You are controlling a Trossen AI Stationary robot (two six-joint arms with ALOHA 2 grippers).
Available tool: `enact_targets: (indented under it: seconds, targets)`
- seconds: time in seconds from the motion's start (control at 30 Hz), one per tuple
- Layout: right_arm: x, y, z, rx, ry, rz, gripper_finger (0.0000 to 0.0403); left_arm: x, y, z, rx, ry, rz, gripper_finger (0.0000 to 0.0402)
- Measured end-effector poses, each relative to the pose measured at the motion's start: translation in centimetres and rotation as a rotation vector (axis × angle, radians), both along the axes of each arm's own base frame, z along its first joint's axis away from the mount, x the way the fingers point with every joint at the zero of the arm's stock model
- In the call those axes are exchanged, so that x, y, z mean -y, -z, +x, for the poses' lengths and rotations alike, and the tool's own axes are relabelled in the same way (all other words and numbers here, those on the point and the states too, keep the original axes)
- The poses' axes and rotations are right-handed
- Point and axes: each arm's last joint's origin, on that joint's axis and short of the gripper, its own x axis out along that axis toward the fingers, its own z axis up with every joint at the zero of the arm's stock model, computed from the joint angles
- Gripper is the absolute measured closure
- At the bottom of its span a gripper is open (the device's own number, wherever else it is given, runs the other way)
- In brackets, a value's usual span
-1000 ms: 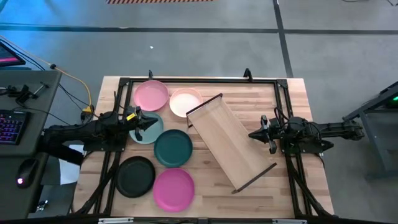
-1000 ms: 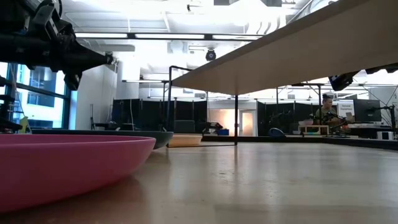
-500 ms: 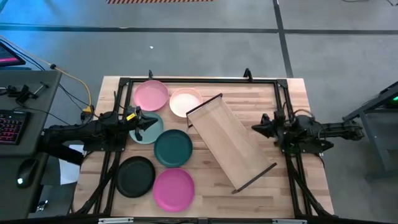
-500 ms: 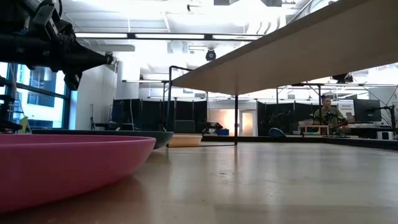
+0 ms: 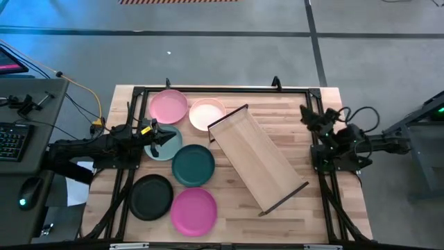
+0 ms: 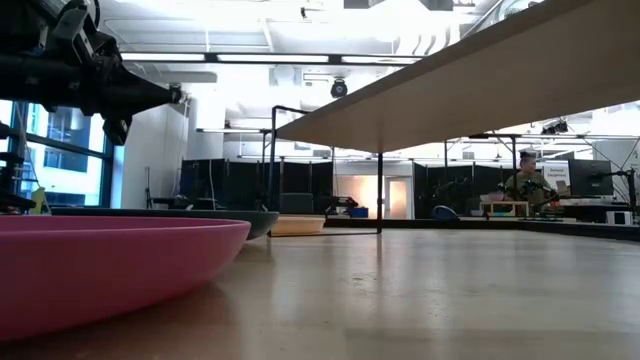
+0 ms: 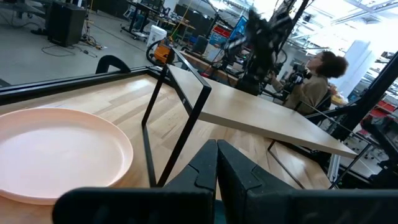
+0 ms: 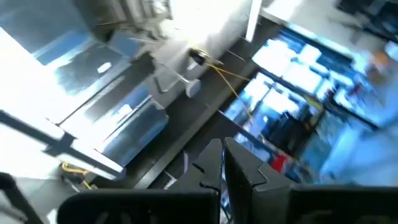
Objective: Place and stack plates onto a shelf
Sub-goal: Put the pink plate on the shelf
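High view: your left gripper (image 5: 168, 138), fingers closed on nothing, hovers over the pale teal plate (image 5: 164, 145), with the shelf (image 5: 257, 158) at its 3 o'clock, long axis running 11 to 5; the right gripper (image 5: 305, 113) sits farther off at the table's right edge. Left wrist view: the closed fingers (image 7: 214, 171) point past the cream plate (image 7: 59, 152) toward the shelf's light wood board (image 7: 261, 118). Right wrist view: its fingers (image 8: 221, 165) are closed, aimed up and off the table.

— How's the light?
— Even and bright from above on the desk (image 5: 326, 201); shadows are soft. Ceiling strips flare white in the low view, where the magenta plate (image 6: 100, 265) is near and perhaps slightly soft.
— And the right wrist view?
— Smeared — bright glare, blue streaks.
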Motion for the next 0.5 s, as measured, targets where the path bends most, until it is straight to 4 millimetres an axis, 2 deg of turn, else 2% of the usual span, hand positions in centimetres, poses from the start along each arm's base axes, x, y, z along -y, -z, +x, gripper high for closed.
enact_targets:
  seconds: [0.1, 0.23, 0.37, 0.5]
  targets:
    - [-0.1, -3.0, 1.5, -0.077, 0.044, -0.086, 0.0402, 0.0, 0.0, 0.0, 0.000, 0.000, 0.000, 0.0401]
    - [-0.4, -6.4, 5.2, -0.252, 0.089, -0.205, 0.0402, 0.0, 0.0, 0.0, 0.000, 0.000, 0.000, 0.0401]
    - [-0.6, -8.2, 8.9, -0.502, 0.125, -0.319, 0.0402, 0.0, 0.0, 0.0, 0.000, 0.000, 0.000, 0.0401]
    - [-0.6, -9.5, 11.1, -0.653, 0.114, -0.326, 0.0402, 0.0, 0.0, 0.0, 0.000, 0.001, 0.000, 0.0401]
